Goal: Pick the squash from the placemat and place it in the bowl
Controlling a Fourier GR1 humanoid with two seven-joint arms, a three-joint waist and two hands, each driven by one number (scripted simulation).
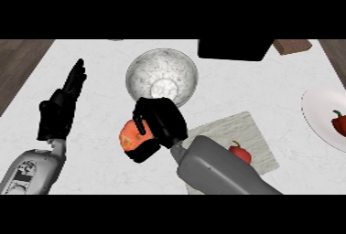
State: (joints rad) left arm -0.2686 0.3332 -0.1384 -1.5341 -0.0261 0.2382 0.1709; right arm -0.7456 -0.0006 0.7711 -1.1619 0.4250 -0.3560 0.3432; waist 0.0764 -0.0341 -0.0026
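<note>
Grey forearms enter from the lower edge, the right one rising over the placemat, a pale textured square lying on the white worktop. On that placemat, partly hidden behind the right forearm, sits a small red pepper with a dark stem. Just left of the mat, the right robot hand has its black fingers curled round the orange squash, which is held off the placemat, between the mat's left edge and the bowl, with its orange side showing to the left of the fingers. Whether the squash touches the worktop cannot be told. At the left side, the left robot hand is open, fingers straight and pointing away from the body, holding nothing. Beyond the squash stands the bowl, metallic and round, its near rim just above the right robot hand's knuckles. At the right edge, a white plate carries a second red pepper. Farthest back, a black box-like object and a brown block sit at the top of the worktop.
</note>
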